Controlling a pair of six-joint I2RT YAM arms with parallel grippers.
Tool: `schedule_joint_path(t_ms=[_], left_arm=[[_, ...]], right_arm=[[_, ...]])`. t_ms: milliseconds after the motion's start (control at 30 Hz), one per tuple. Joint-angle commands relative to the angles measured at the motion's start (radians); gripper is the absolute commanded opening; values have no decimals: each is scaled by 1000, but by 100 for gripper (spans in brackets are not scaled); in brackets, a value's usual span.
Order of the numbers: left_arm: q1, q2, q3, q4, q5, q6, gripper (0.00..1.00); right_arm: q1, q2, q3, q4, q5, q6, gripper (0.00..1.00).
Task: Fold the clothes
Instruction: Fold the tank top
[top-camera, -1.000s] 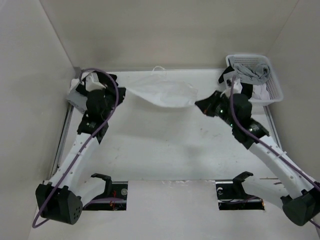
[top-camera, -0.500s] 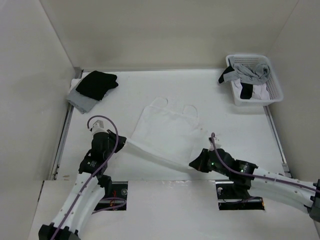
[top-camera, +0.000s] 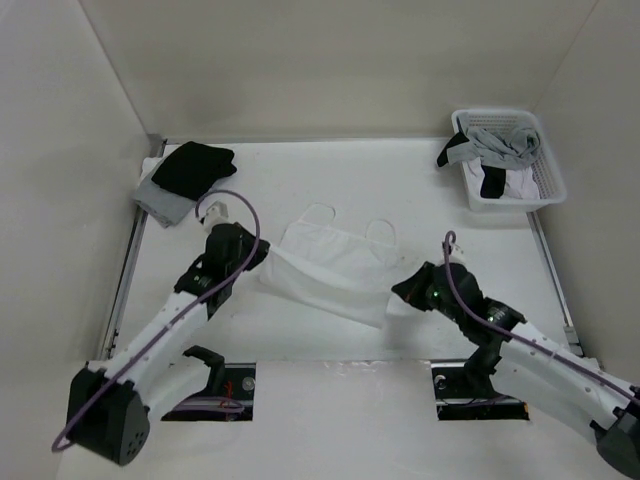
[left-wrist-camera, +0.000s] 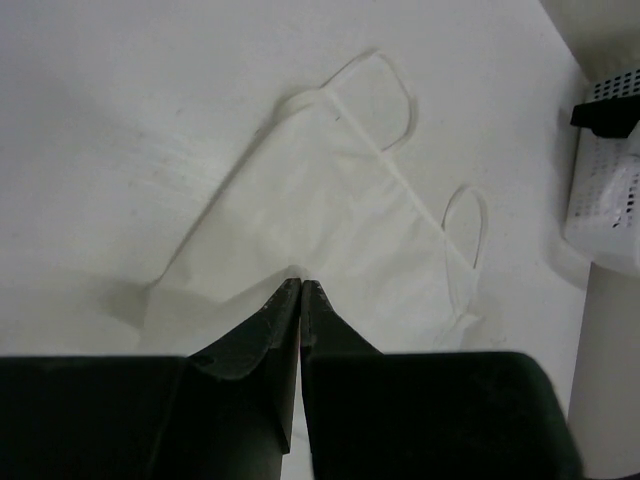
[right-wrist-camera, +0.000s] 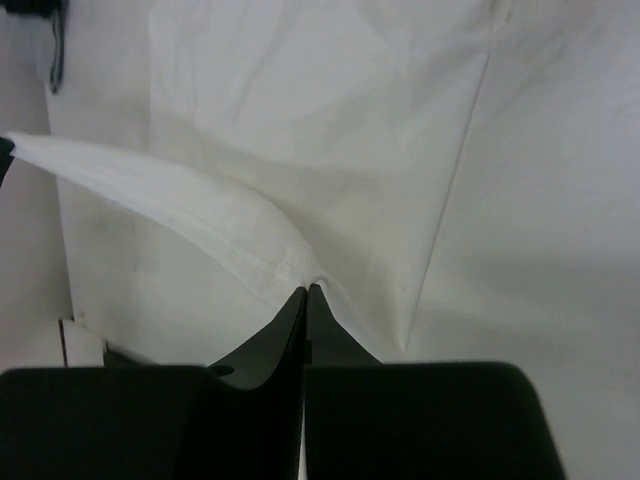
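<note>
Walls of pale panel box the white table, where both jaws pinch the clothes tight.

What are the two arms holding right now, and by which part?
Both hold the white garment: the left end effector pinches one corner of its strapless edge, the right end effector the other corner.

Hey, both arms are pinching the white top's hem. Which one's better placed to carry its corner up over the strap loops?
Probably either. The left gripper, shut on the thin white garment, sits near its strap loops. The right gripper, also shut on the hem, is about as close to them.
</note>
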Motion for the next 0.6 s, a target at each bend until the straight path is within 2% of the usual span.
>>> schedule_joint_path(t_ms=[0,200,400,467,567], left_arm=[[4,179,155,261,-29,28,2],[43,557,434,356,-11,29,2],[50,831,694,338,-6,43,3],[52,913,764,316,-3,48,9],[55,987,829,284,9,49,26]], right_arm=[[-166,73,87,120,-116,-150,1],[-421,249,211,239,-233,-222,1],[-561,455,351,302,-292,-253,2],[-585,538,389,312,-290,-267,6],[-611,666,446,312,-282,-279,23]])
